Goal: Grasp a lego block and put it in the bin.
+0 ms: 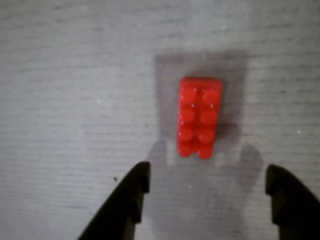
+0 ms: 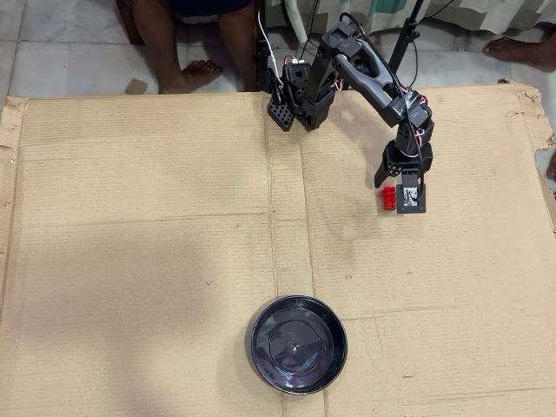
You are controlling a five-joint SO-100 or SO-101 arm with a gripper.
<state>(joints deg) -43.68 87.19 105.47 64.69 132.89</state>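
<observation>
The red lego block point(image 1: 199, 117) lies flat on the cardboard, studs up, in the middle of the wrist view. My gripper point(image 1: 207, 175) is open, and its two black fingers point(image 1: 131, 200) enter from the bottom edge, spread wider than the block and just short of it. They do not touch it. In the overhead view the block point(image 2: 387, 199) sits at the right, directly under my gripper point(image 2: 396, 189). The black bin point(image 2: 254, 343) stands empty at the bottom centre, far from the block.
A large cardboard sheet point(image 2: 148, 243) covers the table top. The arm's base point(image 2: 300, 95) stands at its far edge. People's bare feet point(image 2: 195, 74) rest beyond that edge.
</observation>
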